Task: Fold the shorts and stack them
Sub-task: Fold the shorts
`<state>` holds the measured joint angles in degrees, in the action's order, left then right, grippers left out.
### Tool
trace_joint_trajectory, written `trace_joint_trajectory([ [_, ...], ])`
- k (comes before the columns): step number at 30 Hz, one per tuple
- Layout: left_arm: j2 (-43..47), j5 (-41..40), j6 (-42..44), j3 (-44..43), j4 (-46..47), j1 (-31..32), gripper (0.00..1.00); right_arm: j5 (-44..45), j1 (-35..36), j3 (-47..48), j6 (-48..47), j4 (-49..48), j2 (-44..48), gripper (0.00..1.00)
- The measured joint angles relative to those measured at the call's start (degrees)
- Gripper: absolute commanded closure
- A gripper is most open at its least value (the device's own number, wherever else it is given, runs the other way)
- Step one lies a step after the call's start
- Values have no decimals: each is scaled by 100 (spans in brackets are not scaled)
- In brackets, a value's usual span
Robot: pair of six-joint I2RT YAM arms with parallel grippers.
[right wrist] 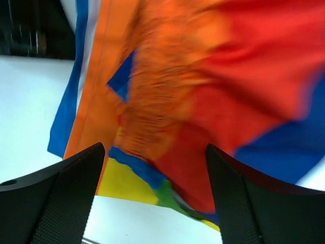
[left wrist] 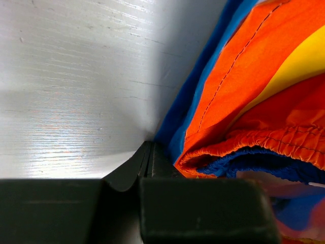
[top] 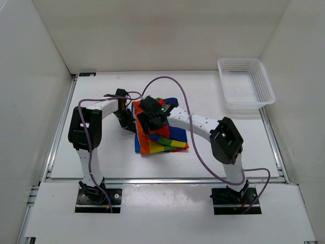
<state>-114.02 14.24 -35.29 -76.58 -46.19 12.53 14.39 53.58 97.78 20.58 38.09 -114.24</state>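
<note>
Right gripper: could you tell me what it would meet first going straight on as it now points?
The right gripper would most likely meet the shorts; the cloth fills the gap ahead of its open jaws, though depth is unclear.

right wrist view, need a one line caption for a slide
Right gripper open and holding nothing, poised over the rainbow-striped shorts bunched on the white table.

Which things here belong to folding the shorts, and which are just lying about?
Belonging to the job: the shorts; the left gripper, shut at their edge; the right gripper, open above them.
Lying about: the basket, at the table's far right corner.
</note>
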Motion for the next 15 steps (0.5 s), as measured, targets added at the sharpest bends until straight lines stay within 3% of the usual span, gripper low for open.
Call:
trace_joint_trajectory([
  [9, 0, 4, -11, -2, 0, 0, 89, 22, 118, -13, 48, -271, -621, 33],
  [15, 0, 13, -11, 0, 7, 0, 89, 13, 79, -131, 92, -476, -957, 33],
])
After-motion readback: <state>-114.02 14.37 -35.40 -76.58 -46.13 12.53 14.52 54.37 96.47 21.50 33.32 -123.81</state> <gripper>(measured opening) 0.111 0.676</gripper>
